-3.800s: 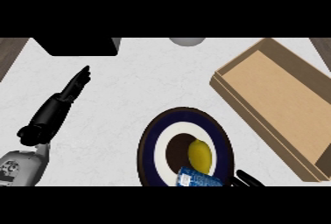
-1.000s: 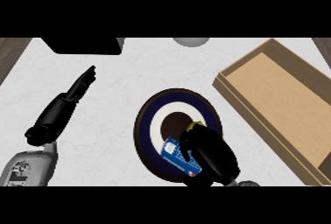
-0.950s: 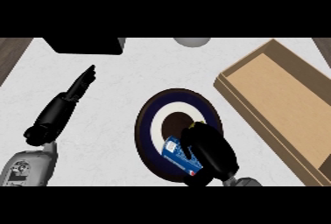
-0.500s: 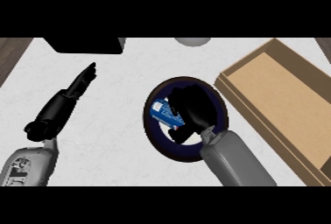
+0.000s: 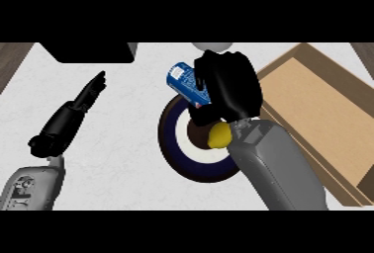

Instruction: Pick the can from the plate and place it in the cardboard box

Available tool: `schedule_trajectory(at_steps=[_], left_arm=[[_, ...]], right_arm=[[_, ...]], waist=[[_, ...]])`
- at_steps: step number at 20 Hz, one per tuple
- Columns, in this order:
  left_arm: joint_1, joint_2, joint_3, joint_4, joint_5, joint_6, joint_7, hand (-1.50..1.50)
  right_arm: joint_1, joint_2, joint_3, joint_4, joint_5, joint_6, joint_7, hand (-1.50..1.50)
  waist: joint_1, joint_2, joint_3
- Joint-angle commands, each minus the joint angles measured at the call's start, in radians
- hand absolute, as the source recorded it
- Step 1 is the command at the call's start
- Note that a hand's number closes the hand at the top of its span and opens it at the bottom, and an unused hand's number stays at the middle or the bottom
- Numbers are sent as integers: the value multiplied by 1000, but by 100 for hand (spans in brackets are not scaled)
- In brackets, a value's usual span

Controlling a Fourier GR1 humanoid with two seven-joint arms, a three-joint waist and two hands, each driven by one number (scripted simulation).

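Right hand (image 5: 228, 81): curled round the blue cylindrical can (image 5: 187, 83), now lifted off the dark-rimmed round plate (image 5: 175, 148).
Left hand (image 5: 82, 103): fingers straight, unmoved.
Yellow round fruit (image 5: 217, 136): remains on plate.

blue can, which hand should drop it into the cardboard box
The right hand. Its fingers are already curled round the blue cylindrical can, and the open brown cardboard box lies just to its right. The left hand is open, straight-fingered, to the left of the round dark-rimmed plate.
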Motion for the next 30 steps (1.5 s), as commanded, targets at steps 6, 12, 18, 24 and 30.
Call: schedule_trajectory(at_steps=[6, 12, 18, 24, 30], left_arm=[[37, 11, 13, -51, 19, -23, 26, 0], [103, 4, 4, -65, -4, -20, -36, 0], [71, -19, -6, -40, -20, -5, -19, 0], [26, 13, 31, -29, 16, -38, 4, 0], [31, -26, -9, -61, -20, -9, 34, 0]], right_arm=[[-77, -50, -261, -32, 17, -69, 182, 150], [-96, -175, -425, 13, -71, -46, 134, 150], [-70, -333, -481, 182, -101, -3, -15, 150], [-36, -438, -560, 297, -227, 261, -66, 150], [-3, -538, -549, 460, -225, 335, -177, 150]], waist=[[5, 2, 1], [5, 3, 0], [3, 5, 0], [-6, 4, 1], [5, 5, 1]])
